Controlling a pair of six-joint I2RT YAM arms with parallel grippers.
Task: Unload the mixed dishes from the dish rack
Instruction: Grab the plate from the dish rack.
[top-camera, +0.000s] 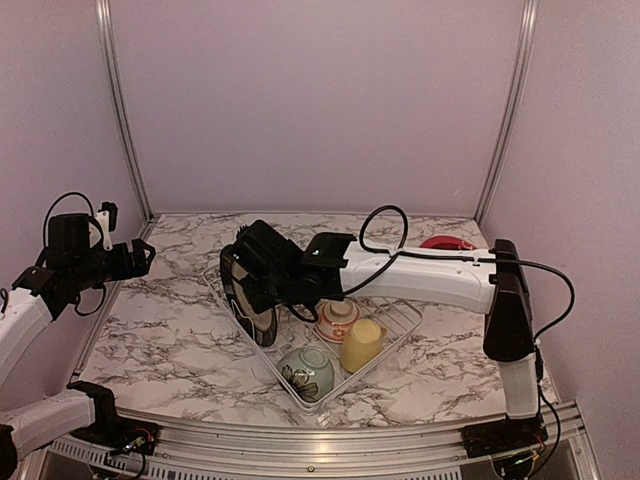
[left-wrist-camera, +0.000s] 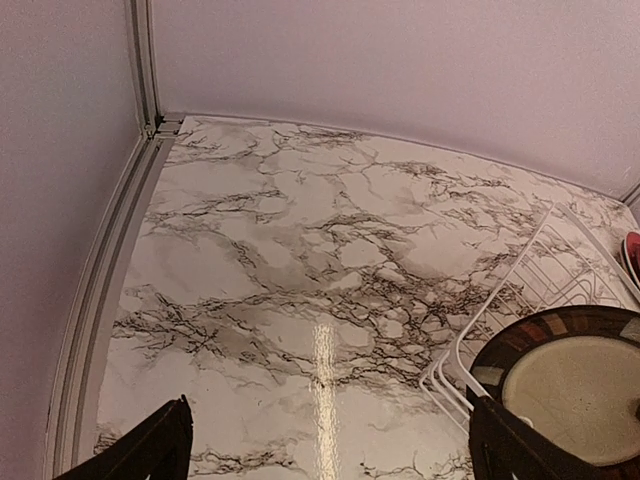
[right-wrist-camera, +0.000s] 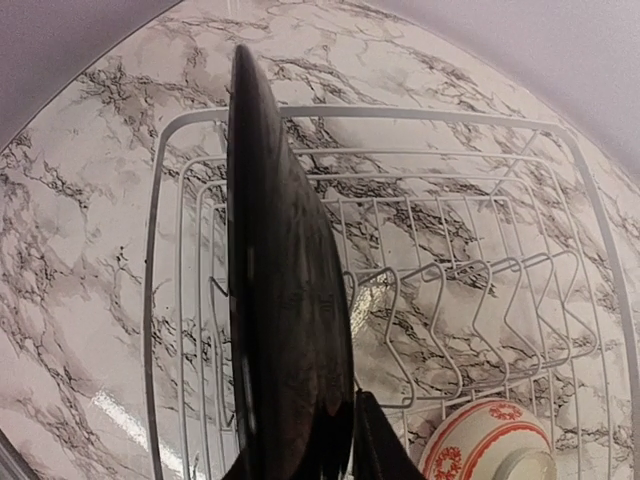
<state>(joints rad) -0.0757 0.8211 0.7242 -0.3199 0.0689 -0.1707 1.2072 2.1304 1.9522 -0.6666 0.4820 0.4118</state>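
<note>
My right gripper (top-camera: 252, 283) is shut on a black-rimmed plate (top-camera: 248, 305), held on edge over the left end of the white dish rack (top-camera: 402, 322). In the right wrist view the plate (right-wrist-camera: 285, 300) is a dark disc seen edge-on between my fingers (right-wrist-camera: 380, 450); I cannot tell whether it touches the rack (right-wrist-camera: 400, 115). The small red-patterned bowl (top-camera: 337, 318), yellow cup (top-camera: 361, 345) and green flowered bowl (top-camera: 306, 372) sit in the rack. My left gripper (top-camera: 148, 255) is open and empty, in the air to the left. It sees the plate (left-wrist-camera: 575, 385) and the rack (left-wrist-camera: 520, 290).
A red plate (top-camera: 447, 243) lies on the marble table at the back right, behind my right arm. Pale walls with metal corner posts close in the table on three sides. The red-patterned bowl (right-wrist-camera: 490, 445) lies upside down beside the rack's tines.
</note>
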